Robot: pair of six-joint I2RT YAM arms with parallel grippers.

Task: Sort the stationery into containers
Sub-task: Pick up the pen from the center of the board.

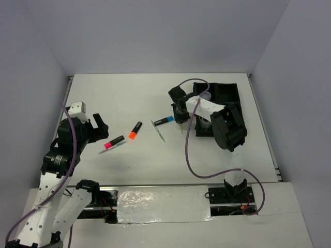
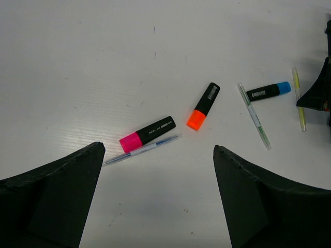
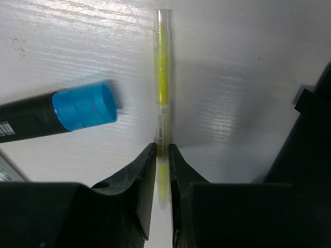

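We see the right gripper [image 3: 163, 155] low over the table [image 1: 124, 98], its jaws pinched against both sides of the yellow stick [image 3: 162, 77], which lies just beside the blue marker [image 3: 67, 111], apart from it and left of the tray [image 1: 227, 92]. The left gripper [image 2: 159, 149] hovers with its jaws spread wide and nothing between them. Below it we find the pink marker [image 2: 147, 134] with a thin blue pen [image 2: 142, 150] alongside, the orange marker [image 2: 204, 106] near them, and a green stick [image 2: 254, 116] lying between the orange and blue markers.
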